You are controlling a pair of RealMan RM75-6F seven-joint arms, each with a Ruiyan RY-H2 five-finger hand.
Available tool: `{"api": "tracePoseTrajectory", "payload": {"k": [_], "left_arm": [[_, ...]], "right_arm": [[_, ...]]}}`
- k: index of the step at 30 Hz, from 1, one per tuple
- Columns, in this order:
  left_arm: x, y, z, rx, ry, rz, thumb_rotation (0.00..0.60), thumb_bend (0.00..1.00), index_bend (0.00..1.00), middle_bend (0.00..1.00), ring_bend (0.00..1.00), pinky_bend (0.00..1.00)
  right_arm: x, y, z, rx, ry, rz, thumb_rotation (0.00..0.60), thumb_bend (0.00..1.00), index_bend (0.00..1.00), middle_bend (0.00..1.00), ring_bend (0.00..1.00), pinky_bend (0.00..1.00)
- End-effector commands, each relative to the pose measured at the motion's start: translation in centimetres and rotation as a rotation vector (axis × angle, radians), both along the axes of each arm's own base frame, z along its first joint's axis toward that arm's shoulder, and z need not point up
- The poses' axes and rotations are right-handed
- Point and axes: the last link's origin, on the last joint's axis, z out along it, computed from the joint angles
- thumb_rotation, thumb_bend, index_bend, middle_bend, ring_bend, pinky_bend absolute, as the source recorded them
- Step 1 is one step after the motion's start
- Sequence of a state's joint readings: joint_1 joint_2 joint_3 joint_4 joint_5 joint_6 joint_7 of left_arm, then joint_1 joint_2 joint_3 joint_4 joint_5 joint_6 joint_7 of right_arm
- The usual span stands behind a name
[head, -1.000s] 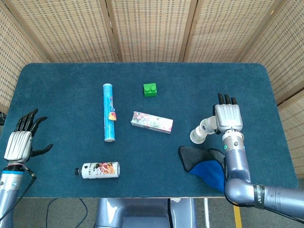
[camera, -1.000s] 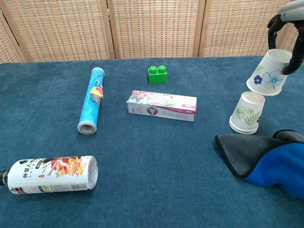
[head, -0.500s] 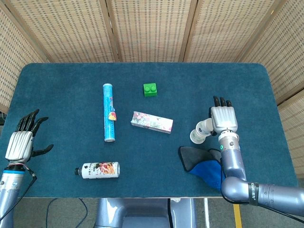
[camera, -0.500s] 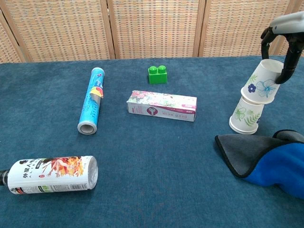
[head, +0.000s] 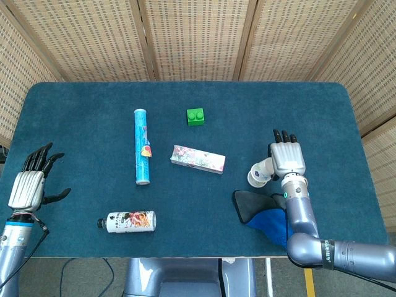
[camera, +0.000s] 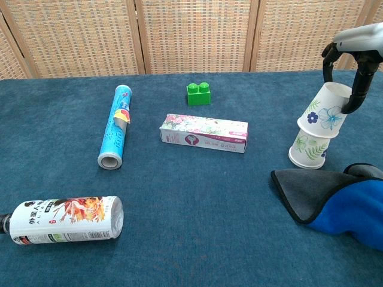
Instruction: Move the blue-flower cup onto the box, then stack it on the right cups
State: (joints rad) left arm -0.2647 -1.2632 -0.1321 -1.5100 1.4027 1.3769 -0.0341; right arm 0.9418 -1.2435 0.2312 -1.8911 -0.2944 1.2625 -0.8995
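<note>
Right robot hand [head: 287, 159] grips the blue-flower cup [camera: 324, 113], fingers hooked over its upturned base. The cup is mouth-down, tilted, and seated on the green-leaf cup [camera: 309, 149] standing mouth-down on the table [head: 86, 111]; the two are nested only partway.

Chest view only: both cup prints legible, the tilt of the upper cup, and two dark fingers [camera: 358, 84] curling down over the cup's top. The palm is cut off by the frame's edge there.

Head view only: back of the right robot hand seen from above, covering only part of the cups, so much of them shows at its left side. The left robot hand [head: 30, 184] also shows only here, at the table's near left corner, fingers spread and holding nothing.

Both views: floral box [head: 198, 159] lies mid-table, well apart from the cups. Green brick [head: 196, 116] beyond it. Blue tube [head: 142, 146] lies lengthwise to its left; white bottle [head: 129, 221] on its side near the front edge. Grey-and-blue cloth [camera: 335, 200] lies just in front of the cups.
</note>
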Motion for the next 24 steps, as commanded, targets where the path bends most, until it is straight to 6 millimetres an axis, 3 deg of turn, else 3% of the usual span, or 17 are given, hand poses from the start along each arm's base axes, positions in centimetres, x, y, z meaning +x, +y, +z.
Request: {"api": "tracePoseTrajectory", "payload": {"k": [1,9,14,19,24], "left_arm": [[0.0,0.0,0.1,0.001,-0.001,-0.001,0.600,0.20,0.19,0.00,0.00,0.04],[-0.1,0.1,0.1,-0.001,-0.002,0.004,0.600,0.20,0.19,0.00,0.00,0.04],[-0.1,0.0,0.1,0.000,-0.002,0.003,0.600,0.20,0.19,0.00,0.00,0.04],[-0.2,-0.1,0.1,-0.003,-0.006,0.006,0.600,0.20,0.17,0.00,0.00,0.04],[-0.4,-0.4,0.0,0.001,0.009,0.004,0.600,0.20,0.05,0.00,0.00,0.04]], "right_arm": [[0.0,0.1,-0.2,0.006,0.003,0.000,0.600,0.18,0.51,0.10,0.00,0.16],[-0.2,0.0,-0.5,0.013,0.005,-0.008,0.600,0.17,0.31,0.02,0.00,0.14],[-1.0,0.1,-0.3,0.007,0.005,-0.015,0.600,0.17,0.28,0.00,0.00,0.13],[-3.4,1.9,1.2,-0.033,-0.030,0.025,0.600,0.17,0.21,0.00,0.00,0.08],[-7.2,5.1,2.2,-0.086,-0.080,0.089,0.600,0.16,0.12,0.00,0.00,0.01]]}}
